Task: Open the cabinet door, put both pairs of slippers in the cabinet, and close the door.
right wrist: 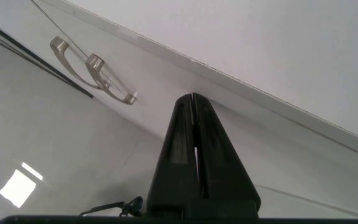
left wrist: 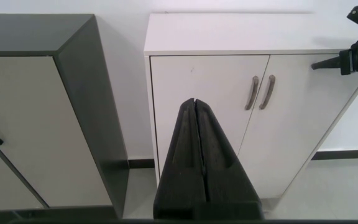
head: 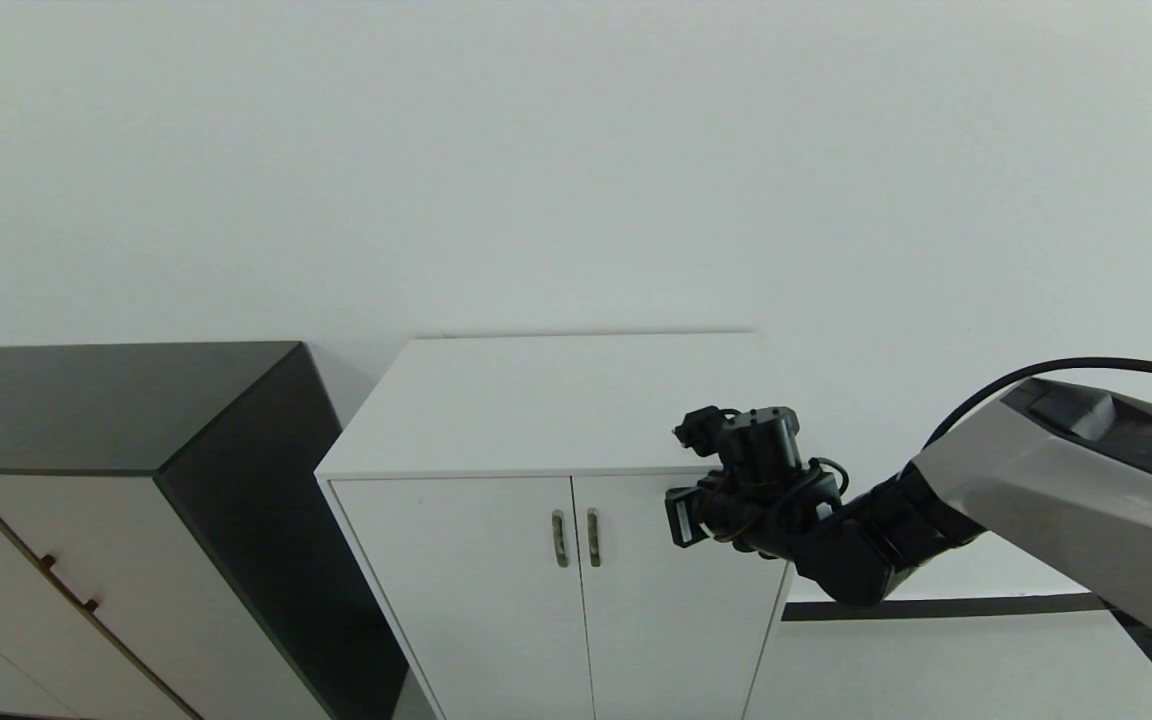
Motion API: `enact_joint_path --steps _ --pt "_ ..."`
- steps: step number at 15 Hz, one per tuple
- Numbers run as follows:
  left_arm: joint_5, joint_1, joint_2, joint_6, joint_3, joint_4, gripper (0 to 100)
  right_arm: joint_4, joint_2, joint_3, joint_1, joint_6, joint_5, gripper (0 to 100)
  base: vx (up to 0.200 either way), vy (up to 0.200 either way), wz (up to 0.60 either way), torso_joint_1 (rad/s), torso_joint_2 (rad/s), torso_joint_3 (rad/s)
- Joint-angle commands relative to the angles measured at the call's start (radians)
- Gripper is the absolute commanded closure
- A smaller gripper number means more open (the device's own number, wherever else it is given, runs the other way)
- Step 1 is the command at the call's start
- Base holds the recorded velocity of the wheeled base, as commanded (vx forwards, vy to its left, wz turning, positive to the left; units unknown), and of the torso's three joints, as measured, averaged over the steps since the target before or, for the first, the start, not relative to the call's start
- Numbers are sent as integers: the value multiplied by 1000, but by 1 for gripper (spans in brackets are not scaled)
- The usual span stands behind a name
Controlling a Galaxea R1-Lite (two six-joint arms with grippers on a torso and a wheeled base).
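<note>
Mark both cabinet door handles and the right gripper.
left door handle [head: 558, 538], head view, mid bar.
right door handle [head: 593, 537], head view, mid bar.
right gripper [right wrist: 193, 102], right wrist view, fingertips.

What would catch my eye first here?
A white two-door cabinet stands in the middle, both doors shut, with its two metal handles side by side at the centre. The robot's right gripper, closed, is in front of the upper part of the right door. A dark cabinet stands to the left.

There is one white cabinet [head: 536, 400] with two doors [head: 476, 600] and two handles [head: 559, 538], one dark cabinet [head: 236, 480], one left tool [left wrist: 194, 106] and one right tool [right wrist: 194, 102].
</note>
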Motion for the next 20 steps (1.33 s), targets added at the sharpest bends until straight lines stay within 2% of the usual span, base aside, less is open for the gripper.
enact_joint_path --steps 1,8,12,15,17,20 --pt "0 0 1 0 0 0 100 0 -4 3 1 0 0 100 0 0 0 0 0 0" --pt "0 0 1 -2 0 0 100 -8 -225 197 10 1 0 100 0 0 0 0 0 0" --pt "2 0 1 -2 0 0 100 -6 -487 462 5 5 -102 100 0 0 0 0 0 0" --pt "0 0 1 -2 0 0 100 3 -708 683 -44 1 -201 100 0 0 0 0 0 0" --pt "0 0 1 0 0 0 100 61 -849 800 -103 -2 -256 100 0 0 0 0 0 0" --pt "2 0 1 -2 0 0 100 268 -1076 886 -189 0 -272 100 0 0 0 0 0 0"
